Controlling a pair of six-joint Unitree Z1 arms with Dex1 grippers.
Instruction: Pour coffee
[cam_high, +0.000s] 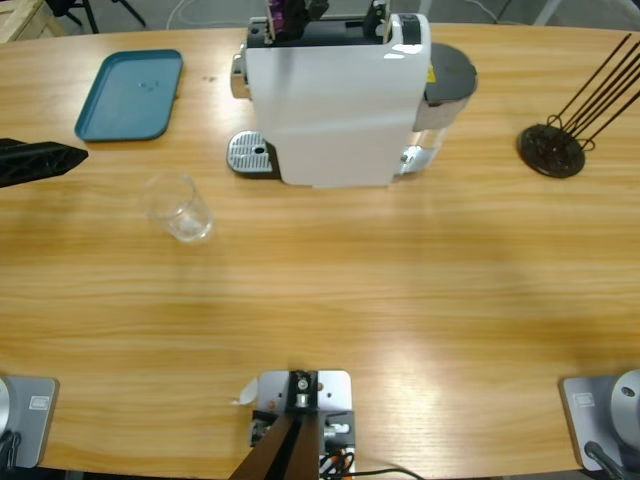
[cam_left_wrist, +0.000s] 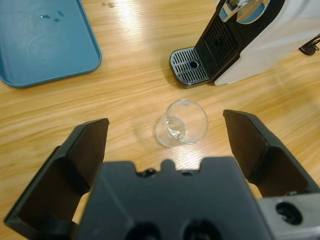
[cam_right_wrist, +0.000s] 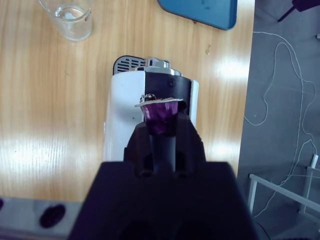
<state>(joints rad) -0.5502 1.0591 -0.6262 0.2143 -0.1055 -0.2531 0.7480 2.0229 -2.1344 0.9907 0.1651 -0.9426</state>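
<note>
The white coffee machine (cam_high: 335, 100) stands at the table's far middle, its drip grate (cam_high: 250, 153) facing left. A clear glass (cam_high: 180, 208) stands on the wood to the front left of the grate. My left gripper (cam_high: 62, 157) hovers at the left edge, open, and in the left wrist view the glass (cam_left_wrist: 181, 122) lies beyond its spread jaws (cam_left_wrist: 165, 122), apart from them. My right gripper (cam_right_wrist: 161, 127) is shut on a purple capsule (cam_right_wrist: 161, 112) just above the machine's top (cam_right_wrist: 150, 85); the capsule (cam_high: 285, 14) also shows from above. Coffee is out of view.
A teal tray (cam_high: 130, 95) lies at the far left, behind the glass. A black wire rack (cam_high: 552, 148) stands at the far right. Bare wood spreads across the table's front half.
</note>
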